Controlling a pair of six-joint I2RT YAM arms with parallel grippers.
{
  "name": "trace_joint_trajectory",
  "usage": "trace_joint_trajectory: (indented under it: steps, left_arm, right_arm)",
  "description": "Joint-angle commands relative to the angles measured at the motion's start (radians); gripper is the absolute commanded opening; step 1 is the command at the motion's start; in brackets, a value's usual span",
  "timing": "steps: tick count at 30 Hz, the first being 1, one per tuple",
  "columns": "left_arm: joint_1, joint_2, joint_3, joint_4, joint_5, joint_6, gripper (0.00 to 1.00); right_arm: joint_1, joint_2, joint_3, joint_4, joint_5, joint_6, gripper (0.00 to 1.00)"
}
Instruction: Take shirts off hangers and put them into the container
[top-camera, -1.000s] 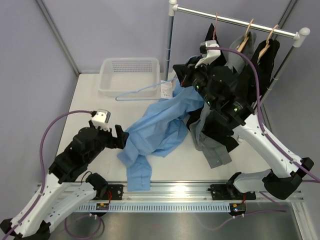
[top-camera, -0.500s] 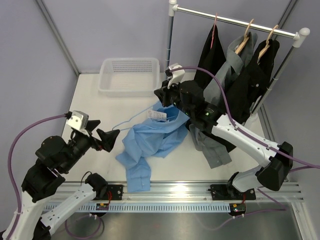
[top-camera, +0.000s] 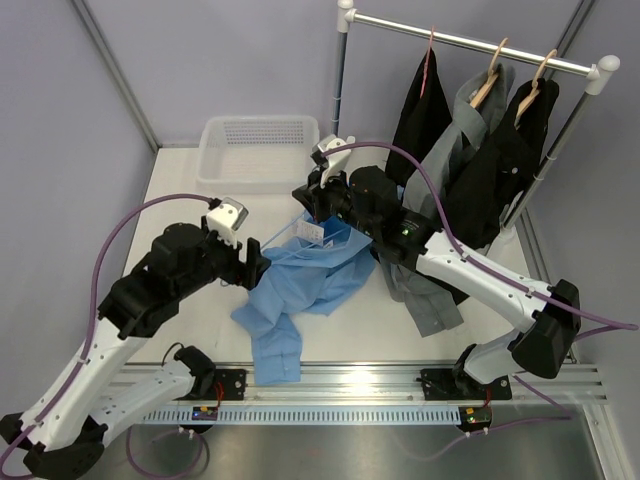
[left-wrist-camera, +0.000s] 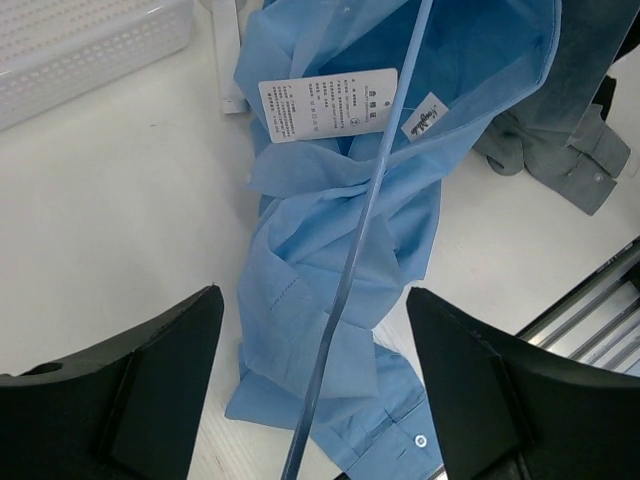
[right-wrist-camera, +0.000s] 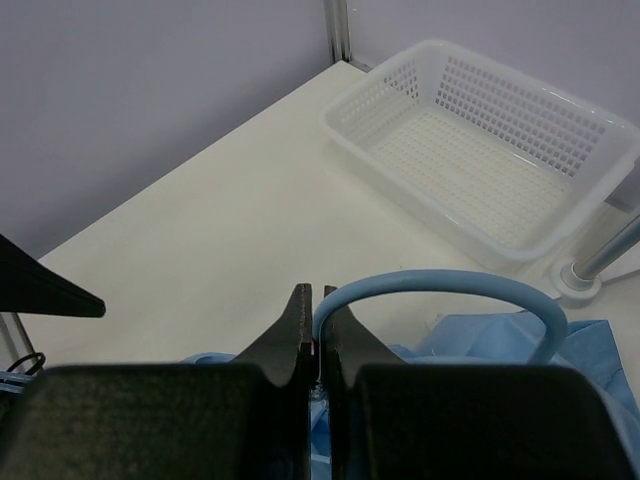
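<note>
Pale lilac walls close in a white table (top-camera: 180, 200). At its far side sits the white perforated basket (top-camera: 262, 150), with nothing in it that I can see.

Near the basket but outside it, at mid-table, the light blue shirt (top-camera: 320, 275) lies crumpled. One sleeve trails toward my bases and the collar end is raised. My right pincer (right-wrist-camera: 317, 335) is pressed together, as far as I can tell pinching the thin blue hanger (right-wrist-camera: 440, 283) just below its hook. My left pincer (left-wrist-camera: 312, 300) is spread wide above the shirt and holds nothing; the hanger's bar runs beneath the gap.

I judge the shirt light, soft and limp, so it should sag and slide rather than keep any shape. The hanger looks stiff and smooth. My left pincer would best take the hanger by its bare bar.

A white tag (left-wrist-camera: 328, 103) at the collar carries rows of print too small to read. The script on a small woven label (left-wrist-camera: 427, 117) beside it is also illegible.
</note>
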Motion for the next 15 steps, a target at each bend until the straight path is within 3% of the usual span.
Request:
trace_joint_trajectory:
  steps: [1,6,10,15]
  left_arm:
    - [0.003,-0.003,0.008,0.019,0.062,0.03,0.77]
    - [0.003,0.009,-0.015,0.023,0.062,0.027,0.61]
    - [0.004,0.009,-0.026,0.021,0.066,0.025,0.36]
    - [0.003,-0.008,-0.042,0.019,0.062,0.031,0.28]
  right_arm:
    - [0.012,-0.017,0.036,0.071,-0.027,-0.025,0.0]
    - [0.012,-0.034,0.039,0.082,-0.032,-0.022,0.0]
    - [0.012,-0.042,0.037,0.084,-0.032,-0.023,0.0]
    - [0.012,-0.065,0.031,0.088,-0.026,-0.028,0.0]
